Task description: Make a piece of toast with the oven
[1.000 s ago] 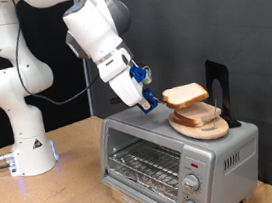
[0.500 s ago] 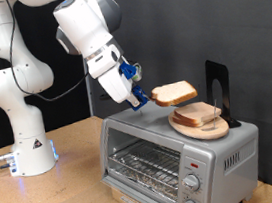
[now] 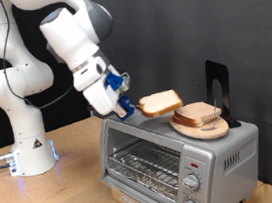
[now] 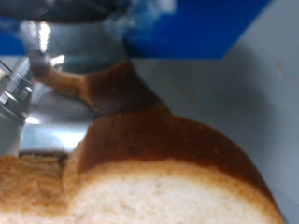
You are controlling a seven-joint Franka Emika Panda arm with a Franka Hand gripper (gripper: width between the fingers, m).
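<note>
White, jointed robot arm [image 3: 32, 75] stands at the exterior view's left on a pale wooden tabletop [image 3: 73, 155], its base glowing blue near a bundle of cables. From there the arm bends over to the exterior view's right and carries a blue-and-black two-finger gripper [image 3: 126, 100] that hangs in the air above the left end of the boxy silver metal toaster oven [image 3: 179, 156]. The fingers hold a shiny metal utensil that grips one edge of the square slice of bread with a pale cream face and light brown crust [image 3: 161, 103], which juts out roughly level toward the exterior view's right, held clear above the oven's top. In the wrist view that same slice [image 4: 168, 168] fills the lower part of the picture, crust up close and blurred, with silver metal behind it. The oven's glass door is open, a wire rack shows inside, and round knobs run down the right of its front. Further to the exterior view's right, a round wooden plate [image 3: 202, 130] sits on the oven's top with a stack of like bread slices [image 3: 199, 115] lying on it, just beside the held slice but apart from it. Behind the plate stands a black upright stand [image 3: 218, 91].
</note>
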